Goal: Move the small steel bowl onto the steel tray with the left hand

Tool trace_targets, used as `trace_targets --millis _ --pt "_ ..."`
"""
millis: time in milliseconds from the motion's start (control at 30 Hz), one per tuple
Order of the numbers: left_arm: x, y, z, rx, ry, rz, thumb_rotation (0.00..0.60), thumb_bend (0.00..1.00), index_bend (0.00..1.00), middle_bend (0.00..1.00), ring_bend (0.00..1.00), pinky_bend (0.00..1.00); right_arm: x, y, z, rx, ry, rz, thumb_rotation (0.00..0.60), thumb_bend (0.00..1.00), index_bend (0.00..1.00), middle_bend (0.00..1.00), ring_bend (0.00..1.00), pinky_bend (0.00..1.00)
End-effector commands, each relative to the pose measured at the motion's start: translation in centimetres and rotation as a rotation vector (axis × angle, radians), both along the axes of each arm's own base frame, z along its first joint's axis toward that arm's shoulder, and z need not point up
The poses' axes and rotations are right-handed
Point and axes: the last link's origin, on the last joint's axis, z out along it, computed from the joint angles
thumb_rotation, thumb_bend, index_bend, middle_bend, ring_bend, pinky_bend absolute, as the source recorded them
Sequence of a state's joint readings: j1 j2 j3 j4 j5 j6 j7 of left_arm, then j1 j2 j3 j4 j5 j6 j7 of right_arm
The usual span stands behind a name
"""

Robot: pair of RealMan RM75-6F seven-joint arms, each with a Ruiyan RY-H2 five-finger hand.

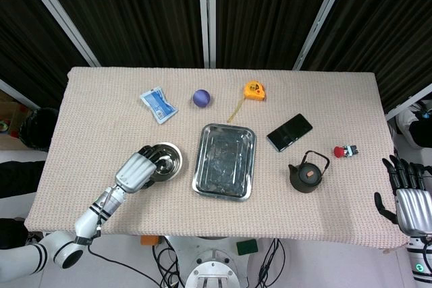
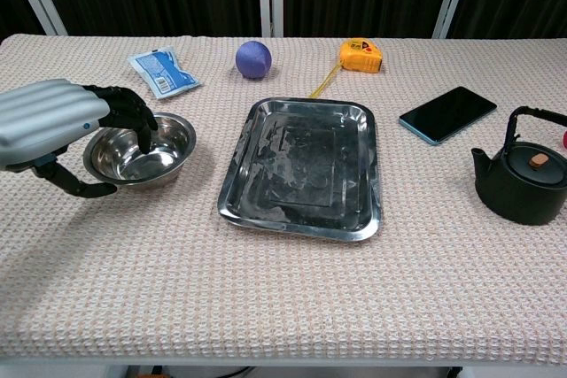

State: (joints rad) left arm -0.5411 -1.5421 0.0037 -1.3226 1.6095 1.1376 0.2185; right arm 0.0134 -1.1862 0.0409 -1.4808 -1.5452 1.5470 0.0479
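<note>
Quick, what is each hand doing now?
Left hand: fingers curled over the small steel bowl rim, thumb outside; gripping it.
Right hand: open, holding nothing.

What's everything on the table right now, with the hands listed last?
Bowl: one, steel, left of the tray, left hand's fingers over its rim and inside.
Tray: one, steel, table centre.
Packet: one, blue and white, far left.
Ball: one, purple, behind the tray.
Tape measure: one, orange-yellow, far centre, tape drawn out.
Phone: one, dark, right of the tray.
Kettle: one, black, near right.
Push-button switch: one, red, silver and black, right of the kettle.
Left hand: at the bowl.
Right hand: off the table's right edge, fingers spread, holding nothing.
</note>
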Motion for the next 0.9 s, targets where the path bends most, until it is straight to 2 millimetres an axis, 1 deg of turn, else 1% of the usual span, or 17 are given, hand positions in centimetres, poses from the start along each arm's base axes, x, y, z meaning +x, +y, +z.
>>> trace_targets --millis 33,233,400,567,733,800,867,900 --pt "0.0 0.0 0.0 0.001 0.001 0.001 0.600 0.20 0.40 0.25 0.13 0.25 0.0 0.0 0.0 0.000 0.000 -0.001 0.600 0.44 0.00 0.00 0.00 0.00" --pt "0.0 0.1 0.0 0.008 0.012 -0.003 0.600 0.20 0.40 0.25 0.13 0.25 0.0 0.0 0.0 0.000 0.001 0.001 0.600 0.44 0.00 0.00 0.00 0.00" --pt "-0.1 0.1 -0.2 0.000 0.036 -0.008 0.600 0.21 0.46 0.26 0.13 0.25 -0.1 0.1 0.1 -0.001 -0.001 -0.003 0.600 0.44 0.00 0.00 0.00 0.00" --pt "-0.4 0.1 -0.8 -0.002 0.067 -0.007 0.600 0.22 0.48 0.26 0.13 0.25 -0.2 0.1 0.1 -0.001 -0.003 -0.003 0.600 0.45 0.00 0.00 0.00 0.00" --pt "-0.4 0.2 -1.2 0.004 0.073 -0.012 0.600 0.31 0.52 0.26 0.13 0.25 -0.2 0.1 0.1 -0.004 -0.003 -0.004 0.600 0.46 0.00 0.00 0.00 0.00" --pt "-0.4 0.2 -1.3 0.011 0.074 -0.014 0.600 0.36 0.56 0.27 0.14 0.25 -0.2 0.1 0.1 -0.005 -0.004 -0.004 0.600 0.46 0.00 0.00 0.00 0.00" --pt "-0.4 0.2 -1.3 0.024 0.080 -0.022 0.600 0.43 0.64 0.28 0.15 0.26 -0.3 0.1 0.1 -0.005 -0.004 -0.005 0.600 0.45 0.00 0.00 0.00 0.00" --pt "-0.4 0.2 -1.4 0.028 0.083 -0.026 0.600 0.45 0.67 0.29 0.16 0.26 -0.3 0.1 0.1 -0.005 -0.004 -0.006 0.600 0.45 0.00 0.00 0.00 0.00"
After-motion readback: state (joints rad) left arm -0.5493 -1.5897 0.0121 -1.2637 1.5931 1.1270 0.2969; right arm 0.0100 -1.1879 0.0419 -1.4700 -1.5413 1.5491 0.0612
